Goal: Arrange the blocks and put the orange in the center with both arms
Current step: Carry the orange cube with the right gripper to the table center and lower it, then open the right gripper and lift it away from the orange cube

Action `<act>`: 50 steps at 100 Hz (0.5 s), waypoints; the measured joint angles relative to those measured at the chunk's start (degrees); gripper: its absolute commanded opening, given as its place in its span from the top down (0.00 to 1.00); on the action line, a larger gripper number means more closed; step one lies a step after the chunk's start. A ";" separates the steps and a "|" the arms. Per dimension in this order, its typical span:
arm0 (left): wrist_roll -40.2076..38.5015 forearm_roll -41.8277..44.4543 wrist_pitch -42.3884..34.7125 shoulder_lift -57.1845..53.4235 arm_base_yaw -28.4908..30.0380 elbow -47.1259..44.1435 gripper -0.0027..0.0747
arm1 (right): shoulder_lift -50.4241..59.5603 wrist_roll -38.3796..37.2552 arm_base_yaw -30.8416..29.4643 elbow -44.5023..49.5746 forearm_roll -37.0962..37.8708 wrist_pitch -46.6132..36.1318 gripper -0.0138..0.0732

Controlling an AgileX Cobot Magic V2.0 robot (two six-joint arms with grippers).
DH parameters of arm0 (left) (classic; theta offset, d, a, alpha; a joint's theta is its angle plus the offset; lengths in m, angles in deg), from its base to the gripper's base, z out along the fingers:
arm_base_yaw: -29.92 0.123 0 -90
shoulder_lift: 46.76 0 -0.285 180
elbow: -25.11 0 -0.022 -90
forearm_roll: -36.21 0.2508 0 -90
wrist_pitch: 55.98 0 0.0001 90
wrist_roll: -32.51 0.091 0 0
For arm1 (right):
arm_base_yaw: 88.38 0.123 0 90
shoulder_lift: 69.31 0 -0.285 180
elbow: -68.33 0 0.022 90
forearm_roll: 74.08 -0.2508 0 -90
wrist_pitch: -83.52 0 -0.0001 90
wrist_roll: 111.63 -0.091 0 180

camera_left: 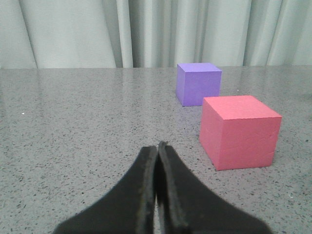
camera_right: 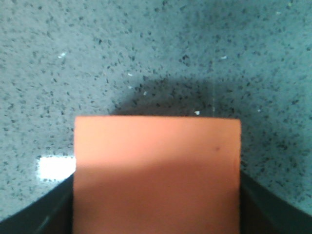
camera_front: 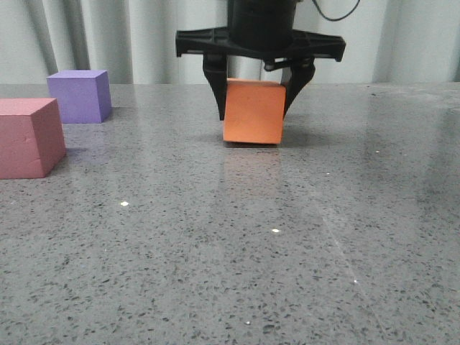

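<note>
A: Any text, labels or numbers readable on my feeds?

B: None. I see plain faces on the orange cube (camera_front: 252, 113), purple cube (camera_left: 198, 83) and pink-red cube (camera_left: 240, 131); nothing printed on the tabletop (camera_front: 287, 251) either.

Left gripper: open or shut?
Shut. In the left wrist view the left gripper has its fingers pressed together with nothing between them, above bare tabletop.
</note>
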 measured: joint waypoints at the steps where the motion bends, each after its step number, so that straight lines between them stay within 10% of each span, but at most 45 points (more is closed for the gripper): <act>1: 0.00 0.00 0.00 0.00 0.00 0.00 0.99 | -0.09 0.00 0.00 0.00 0.00 0.00 0.45; 50: 0.00 0.00 0.00 0.00 0.00 0.00 0.99 | -0.96 0.37 0.03 0.00 -0.99 0.00 0.10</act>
